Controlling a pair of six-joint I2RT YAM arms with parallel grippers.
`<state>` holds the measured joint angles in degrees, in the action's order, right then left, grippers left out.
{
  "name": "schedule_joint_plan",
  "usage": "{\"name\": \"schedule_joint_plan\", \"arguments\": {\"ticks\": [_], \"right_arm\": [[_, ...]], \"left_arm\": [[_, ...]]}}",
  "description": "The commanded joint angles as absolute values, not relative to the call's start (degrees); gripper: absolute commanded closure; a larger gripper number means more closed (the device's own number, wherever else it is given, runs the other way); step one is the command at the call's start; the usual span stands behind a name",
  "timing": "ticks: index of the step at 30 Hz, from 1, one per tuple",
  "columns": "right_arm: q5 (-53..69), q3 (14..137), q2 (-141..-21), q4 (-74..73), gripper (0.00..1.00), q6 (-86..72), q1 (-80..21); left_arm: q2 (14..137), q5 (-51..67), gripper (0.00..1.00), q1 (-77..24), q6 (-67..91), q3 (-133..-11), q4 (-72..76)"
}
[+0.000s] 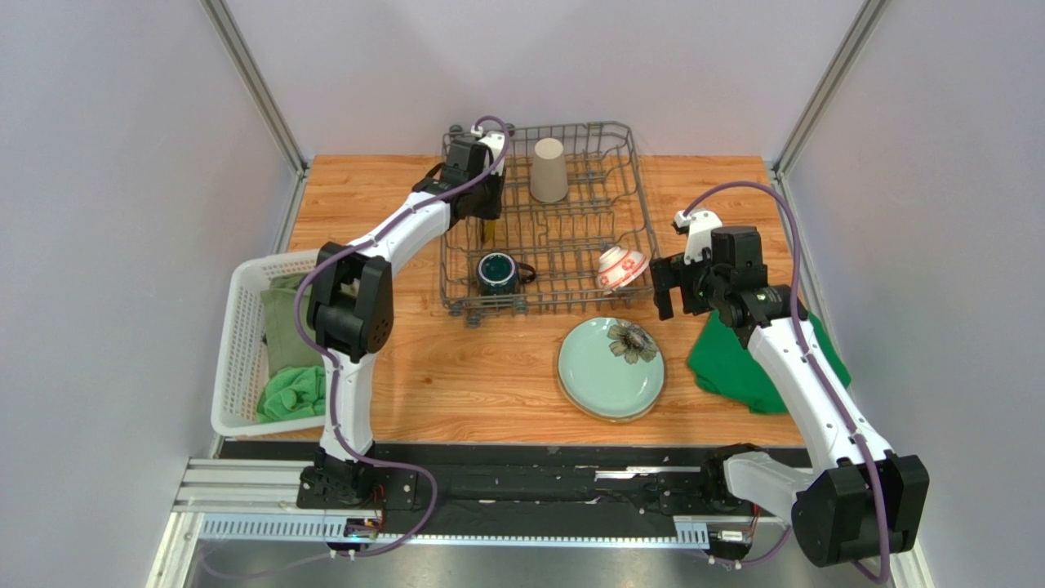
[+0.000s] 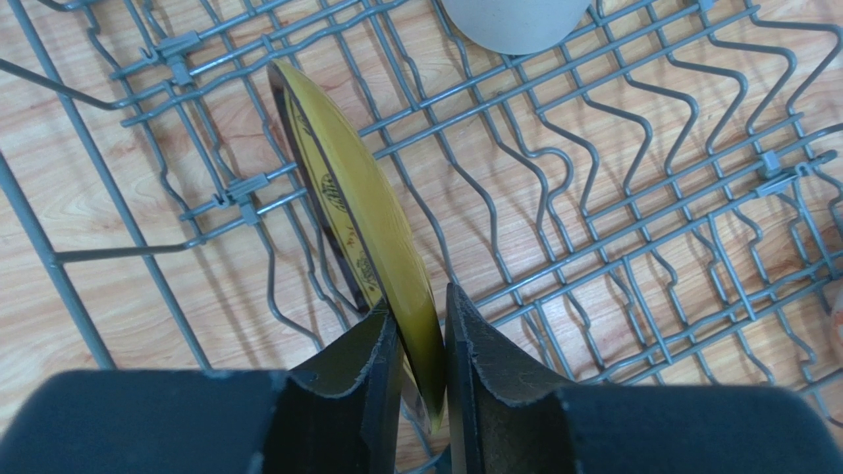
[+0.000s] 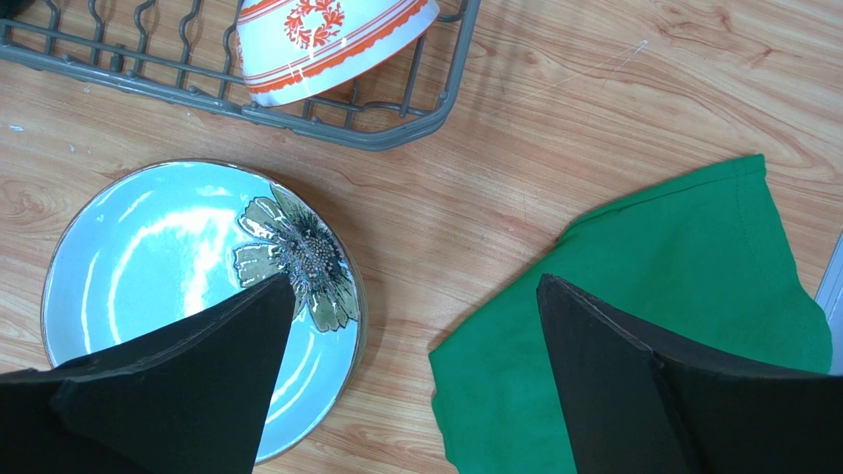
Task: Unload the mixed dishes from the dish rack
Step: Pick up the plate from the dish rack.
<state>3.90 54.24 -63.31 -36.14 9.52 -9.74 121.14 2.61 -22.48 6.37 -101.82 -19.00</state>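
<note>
— Left claw (image 2: 421,326)?
— Item: yellow plate (image 2: 356,197), standing upright in dish rack (image 1: 552,233); I pinch its rim nearly shut, edge-on so it should lift free.
— Right claw (image 3: 416,281)?
— Wide open, empty, over bench (image 3: 594,99).

Dish rack (image 1: 577,233) stands far-centre on the table (image 1: 491,380). In it: tumbler (image 1: 548,169) at the far side; upright plate (image 2: 356,217) between tines at the left; mug (image 1: 497,271) near-left; bowl (image 1: 621,267) near-right. Flat plate (image 1: 611,368) lies on the table, just nearer than the rack's right end. Cloth (image 1: 718,368) lies right of it. Basket (image 1: 225,380) sits at the left edge, with folded cloths (image 1: 292,392) in it.
</note>
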Motion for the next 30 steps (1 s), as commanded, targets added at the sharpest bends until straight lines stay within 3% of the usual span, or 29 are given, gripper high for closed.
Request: {"name": "schedule_joint_plan", "arguments": {"ticks": [1,13,30], "right_arm": [[3.3,54.1,-63.2,-34.5,0.02,10.5,-9.9],[3.4,54.1,-63.5,-34.5,0.02,10.7,-9.9],[3.3,54.2,-64.4,-34.6,0.03,10.9,-9.9]], "left_arm": [[121.0,2.7,0.76,-22.4,6.9,-104.6,-19.2],[117.2,5.7,1.00,-20.3,9.7,-104.5,-19.9],[111.1,7.0,1.00,-19.2,9.9,-104.4,-19.8]]}}
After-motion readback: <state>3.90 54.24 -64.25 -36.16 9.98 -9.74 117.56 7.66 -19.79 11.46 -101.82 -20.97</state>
